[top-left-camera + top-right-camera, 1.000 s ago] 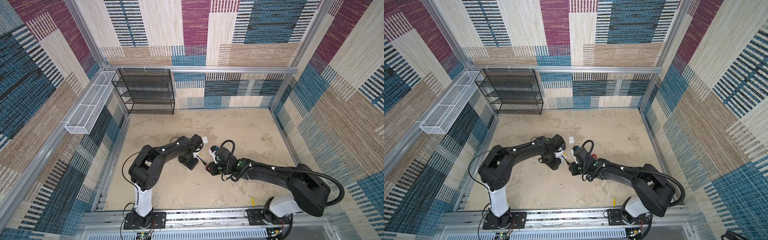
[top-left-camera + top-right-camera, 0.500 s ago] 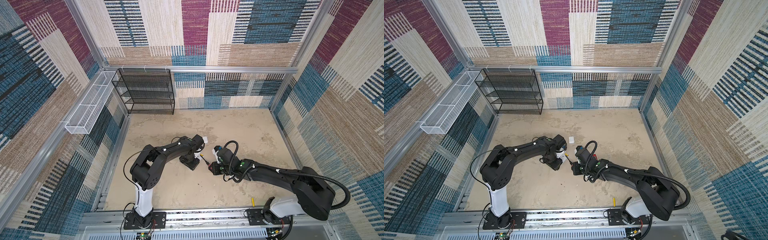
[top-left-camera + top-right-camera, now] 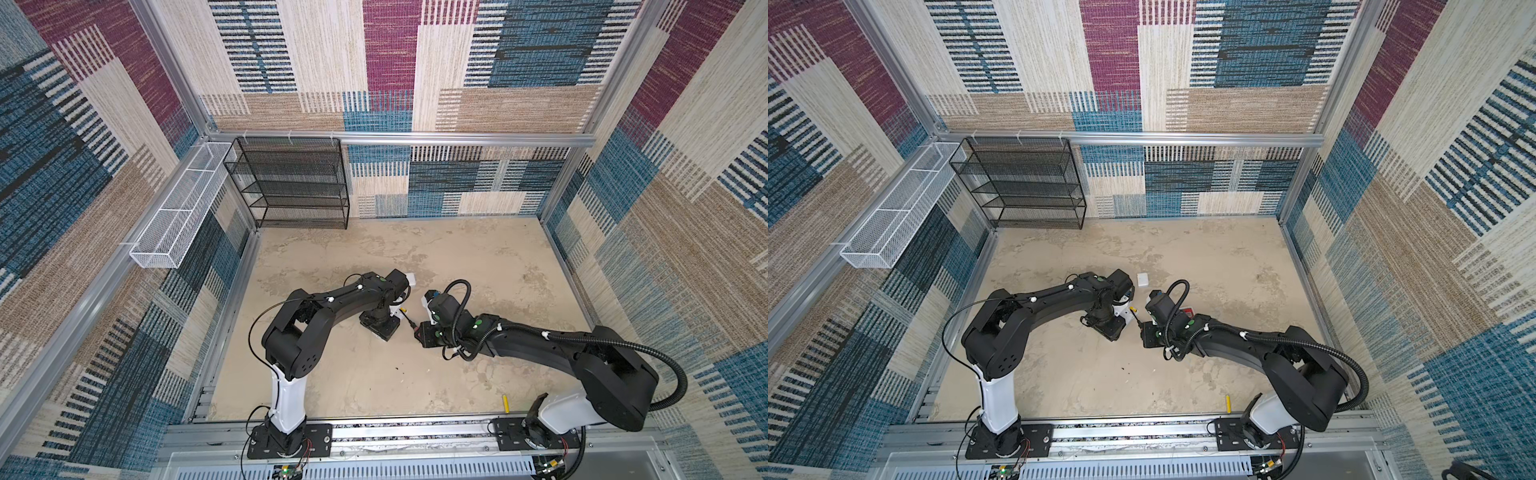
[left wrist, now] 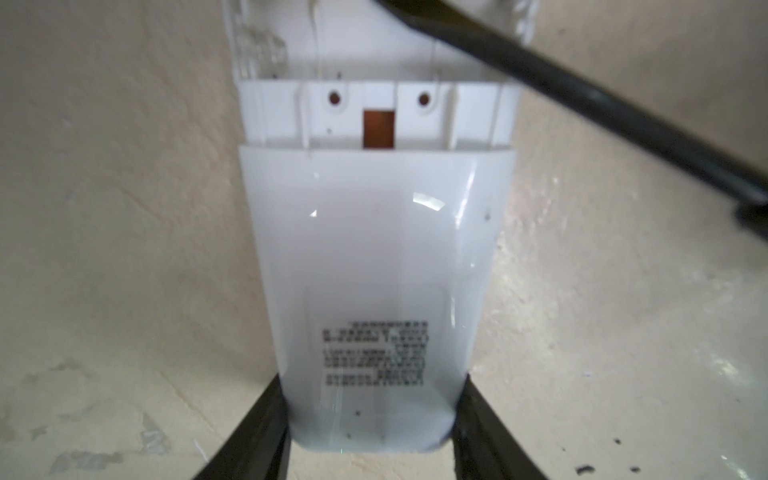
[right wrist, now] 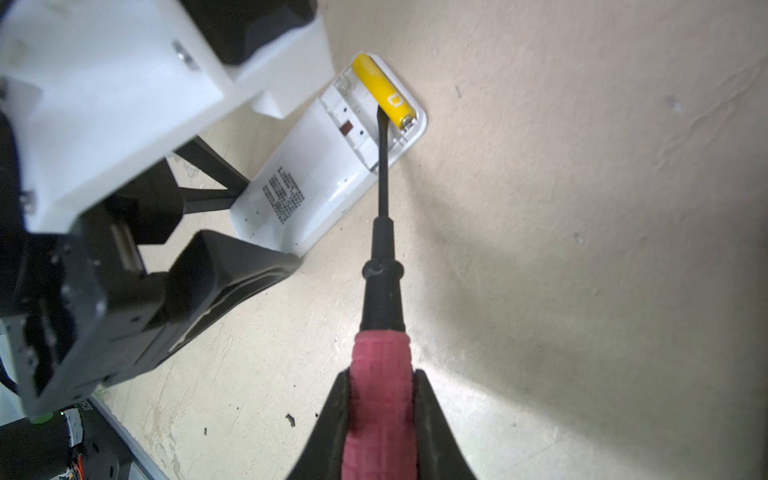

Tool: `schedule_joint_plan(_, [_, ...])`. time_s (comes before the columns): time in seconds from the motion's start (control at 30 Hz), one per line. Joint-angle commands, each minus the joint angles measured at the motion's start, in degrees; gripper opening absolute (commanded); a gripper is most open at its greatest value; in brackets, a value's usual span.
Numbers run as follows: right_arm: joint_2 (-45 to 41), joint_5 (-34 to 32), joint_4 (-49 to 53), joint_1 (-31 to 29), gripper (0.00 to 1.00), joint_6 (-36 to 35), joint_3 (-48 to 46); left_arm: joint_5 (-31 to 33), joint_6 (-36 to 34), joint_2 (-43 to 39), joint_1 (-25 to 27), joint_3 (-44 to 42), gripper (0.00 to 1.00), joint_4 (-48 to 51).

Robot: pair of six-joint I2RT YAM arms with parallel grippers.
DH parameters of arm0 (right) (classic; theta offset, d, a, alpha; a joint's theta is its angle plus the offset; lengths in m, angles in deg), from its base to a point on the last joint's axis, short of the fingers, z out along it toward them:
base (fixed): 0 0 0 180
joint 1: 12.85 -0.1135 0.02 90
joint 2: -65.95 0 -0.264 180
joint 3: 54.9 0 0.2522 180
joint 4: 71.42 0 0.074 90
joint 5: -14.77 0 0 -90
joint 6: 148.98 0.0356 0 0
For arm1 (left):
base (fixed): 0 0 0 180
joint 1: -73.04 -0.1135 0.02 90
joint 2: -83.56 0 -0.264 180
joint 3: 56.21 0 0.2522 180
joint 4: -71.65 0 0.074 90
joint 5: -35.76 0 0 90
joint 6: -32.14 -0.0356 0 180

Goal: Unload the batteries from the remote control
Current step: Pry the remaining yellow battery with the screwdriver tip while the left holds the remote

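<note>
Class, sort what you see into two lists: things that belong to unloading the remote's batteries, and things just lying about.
In the job:
white plastic remote control
yellow cylindrical battery in the remote
loose yellow cylindrical battery
red-handled black-shaft screwdriver
left pincer
right pincer

Lying about:
black wire-mesh shelf rack
white wire-mesh basket
small white rectangular cover

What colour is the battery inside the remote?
The battery is yellow; the right wrist view shows it best.

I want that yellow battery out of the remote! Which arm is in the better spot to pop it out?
Right. The right tool grips the screwdriver, whose tip sits beside the yellow battery in the remote. The left tool is busy clamping that remote.
</note>
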Motion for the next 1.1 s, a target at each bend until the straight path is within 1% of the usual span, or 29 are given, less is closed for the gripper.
schedule_joint_plan(0.0, [0.55, -1.0, -0.19, 0.01, 0.0, 0.53, 0.22, -2.21, -0.52, 0.27, 0.27, -0.09, 0.33, -1.42])
schedule_joint_plan(0.4, [0.18, -0.82, -2.07, 0.01, 0.0, 1.18, -1.86, -1.97, -0.72, 0.8, 0.35, 0.39, 0.33, -1.47])
schedule_joint_plan(0.6, [-0.3, -0.74, -3.62, 0.01, 0.0, 2.58, -3.27, -2.02, -1.75, 0.95, 0.44, 0.73, 0.33, -1.28])
schedule_joint_plan(0.8, [-0.87, 0.8, -4.89, 0.01, 0.0, 4.07, -3.78, -2.12, -3.8, 1.49, 0.79, 1.78, 0.33, -0.07])
schedule_joint_plan(1.07, [-0.45, 0.3, -3.16, 0.01, 0.0, 5.92, -2.67, -1.46, -5.33, 2.02, 1.32, 2.9, 0.33, 1.48])
